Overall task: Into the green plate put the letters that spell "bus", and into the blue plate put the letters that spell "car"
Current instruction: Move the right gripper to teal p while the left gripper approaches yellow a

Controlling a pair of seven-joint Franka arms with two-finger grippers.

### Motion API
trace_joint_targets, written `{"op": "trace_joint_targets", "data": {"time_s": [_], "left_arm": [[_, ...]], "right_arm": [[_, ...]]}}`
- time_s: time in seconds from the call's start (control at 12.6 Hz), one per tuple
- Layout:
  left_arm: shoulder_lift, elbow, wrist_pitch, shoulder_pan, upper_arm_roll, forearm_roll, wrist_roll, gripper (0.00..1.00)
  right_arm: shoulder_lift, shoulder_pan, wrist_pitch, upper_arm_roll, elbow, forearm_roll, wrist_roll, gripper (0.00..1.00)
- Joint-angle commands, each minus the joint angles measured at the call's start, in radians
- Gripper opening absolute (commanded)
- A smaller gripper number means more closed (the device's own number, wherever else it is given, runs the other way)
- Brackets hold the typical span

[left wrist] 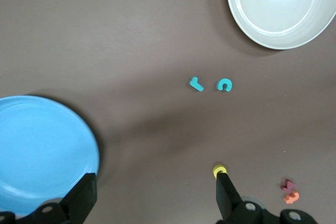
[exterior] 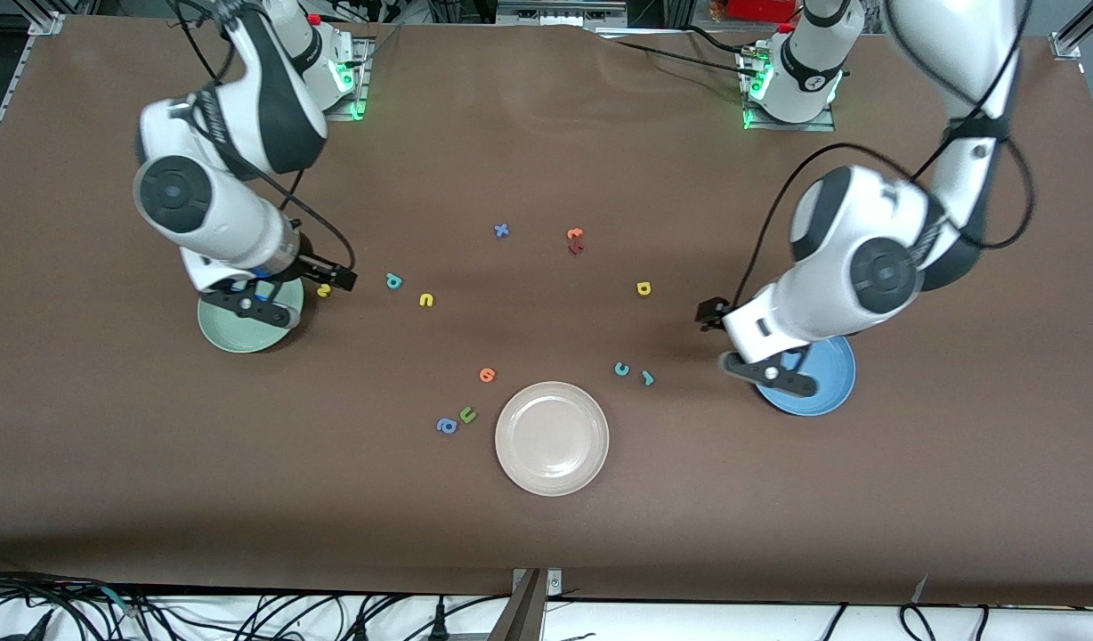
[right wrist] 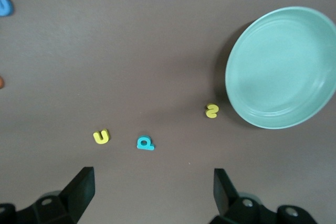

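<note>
the beige plate [exterior: 551, 438] sits nearest the camera, mid-counter [exterior: 546, 534]. beside it, toward the right arm's end, lie a blue letter [exterior: 447, 425] and a green "u" [exterior: 467, 414], with an orange letter [exterior: 487, 375] a little farther.

farther than the beige plate, toward the left arm's end, the teal "c" [exterior: 621, 369] and teal "r" [exterior: 647, 377] lie just beside each other on the counter. the blue plate [exterior: 822, 387] is at the left arm's end, bare inside; the left hand [exterior: 769, 372] hangs over its edge, fingers wide, holding nothing.

the green plate [exterior: 244, 329] is at the right arm's end, bare inside; the right hand [exterior: 263, 304] hangs over it, fingers wide, holding nothing. just beside that plate lies the yellow "s" [exterior: 324, 289], then the teal "b" [exterior: 394, 281] and yellow "u" [exterior: 426, 301], all on the counter. the yellow "a" [exterior: 643, 288] lies farther than the "c" and "r".

farthest are a blue "x" [exterior: 501, 231] and a red and orange pair [exterior: 575, 240], touching.
</note>
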Motion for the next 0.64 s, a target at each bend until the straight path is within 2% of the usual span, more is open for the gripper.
{"op": "trace_joint_targets", "data": {"time_s": [0.0, 0.16, 0.24, 0.56], "left_arm": [[0.022, -0.062, 0.093, -0.080, 0.009, -0.021, -0.058, 0.99], [-0.011, -0.209, 0.232, -0.121, 0.007, -0.021, -0.126, 0.99], [-0.021, -0.263, 0.279, -0.129, 0.004, -0.021, -0.139, 0.99], [-0.030, -0.472, 0.479, -0.135, -0.020, -0.022, -0.140, 0.99]], "right_arm": [[-0.042, -0.006, 0.192, 0.007, -0.213, 0.001, 0.029, 0.99], [-0.016, -0.006, 0.414, 0.053, -0.345, 0.001, 0.093, 0.99], [0.016, -0.006, 0.502, 0.066, -0.374, 0.001, 0.113, 0.99], [0.114, -0.006, 0.626, 0.084, -0.379, 0.001, 0.128, 0.99]]}}
